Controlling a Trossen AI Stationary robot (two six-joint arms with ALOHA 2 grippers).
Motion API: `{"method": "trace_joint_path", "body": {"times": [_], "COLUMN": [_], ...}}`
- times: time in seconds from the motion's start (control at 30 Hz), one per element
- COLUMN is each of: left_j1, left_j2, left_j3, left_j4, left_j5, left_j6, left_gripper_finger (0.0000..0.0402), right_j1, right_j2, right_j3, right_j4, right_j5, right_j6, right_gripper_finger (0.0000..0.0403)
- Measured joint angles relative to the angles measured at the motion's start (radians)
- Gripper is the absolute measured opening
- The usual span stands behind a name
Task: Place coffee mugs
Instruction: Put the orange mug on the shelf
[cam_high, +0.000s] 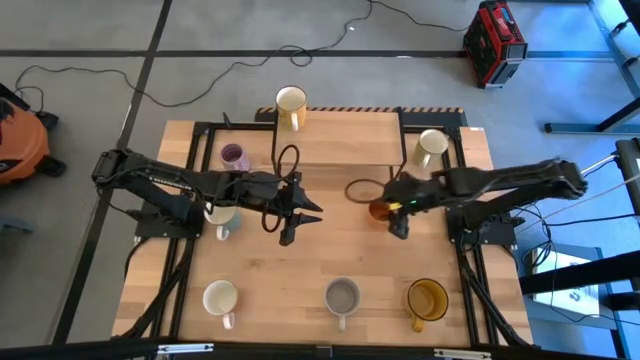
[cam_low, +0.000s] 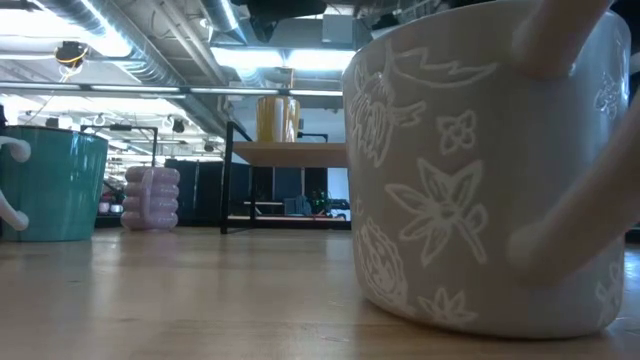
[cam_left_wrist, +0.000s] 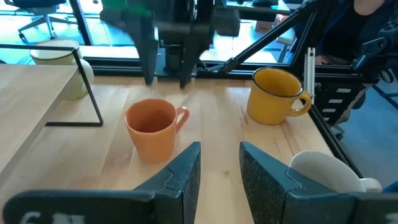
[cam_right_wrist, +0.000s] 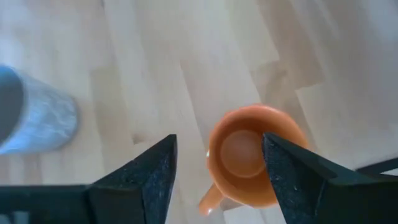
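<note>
Right end effector (cam_right_wrist: 217, 168) is hanging open just above the orange mug (cam_right_wrist: 252, 163) standing on the bench (cam_high: 330, 250); left end effector (cam_left_wrist: 221, 168) is hovering mid-bench, fingers parted, empty.

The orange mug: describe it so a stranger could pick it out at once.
On the wooden table, look right of centre, under the right gripper, whose fingers stand open above it. The orange mug stands upright there, away from the table's edges. It is the only orange one; the amber mug is yellower.

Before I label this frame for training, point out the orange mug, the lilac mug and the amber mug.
orange mug (cam_left_wrist: 151, 127): left wrist view, outer wall.
lilac mug (cam_high: 234, 157): high view, rim.
amber mug (cam_high: 427, 299): high view, inside bottom.
</note>
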Motion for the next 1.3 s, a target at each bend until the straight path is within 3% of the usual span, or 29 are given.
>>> {"method": "trace_joint_path", "body": {"times": [0.33,0.57,0.9,1.3], "left_j1": [0.0,0.0,0.0,0.0], "left_j2": [0.0,0.0,0.0,0.0], "left_j3": [0.0,0.0,0.0,0.0], "left_j4": [0.0,0.0,0.0,0.0], "left_j5": [0.0,0.0,0.0,-0.026], "left_j6": [-0.009,-0.009,-0.01,-0.011], "left_gripper_finger": [0.0105,0.0105,0.0105,0.0105], "right_j1": [0.123,0.204,0.223,0.222], "right_j2": [-0.343,-0.45,-0.464,-0.402], "right_j3": [-0.196,-0.425,-0.704,-0.813], "right_j4": [0.029,0.124,0.46,0.758], "right_j5": [0.089,0.093,0.061,0.107], "right_j6": [0.027,0.078,0.078,0.034], "right_gripper_finger": [0.0225,0.0225,0.0225,0.0225]}}
